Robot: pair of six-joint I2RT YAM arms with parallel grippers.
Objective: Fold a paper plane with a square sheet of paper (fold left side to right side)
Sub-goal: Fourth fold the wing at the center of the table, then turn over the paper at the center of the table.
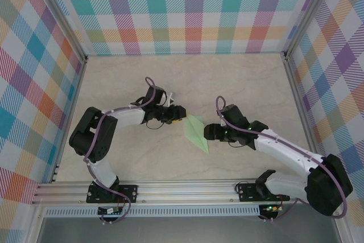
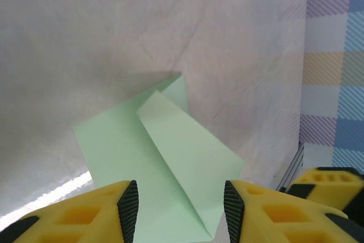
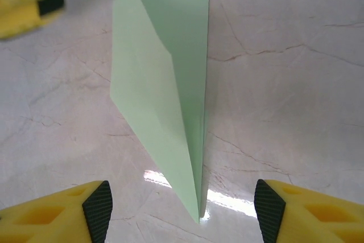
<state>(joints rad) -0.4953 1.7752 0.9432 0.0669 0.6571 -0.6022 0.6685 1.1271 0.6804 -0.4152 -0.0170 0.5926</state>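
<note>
The left tool (image 2: 180, 209) has its two fingers apart, with nothing clamped between them. It hangs low over the wide end of the paper plane (image 2: 170, 163), which lies flat on the counter (image 3: 296, 83). The right tool (image 3: 182, 211) is also spread, more widely. The plane's sharp tip lies on the counter in the gap between its fingers and touches neither of them. In the top view the plane sits between the two tools, with one close on each side.

The main risk, as I judge it, is the paper itself. It is thin and light, and the upper flap looks to sit slightly proud of the layer beneath. A brush from either tool on the way out could slide the plane across the smooth counter or lift that flap and loosen the crease. If either tool closed now, it could pinch an edge and crumple the nose or drag the whole dart along. The tools are also near each other, so a careless sideways move could knock one into the other over the paper.

Count: two arms, two tools with two fingers each, one paper plane, one counter.
</note>
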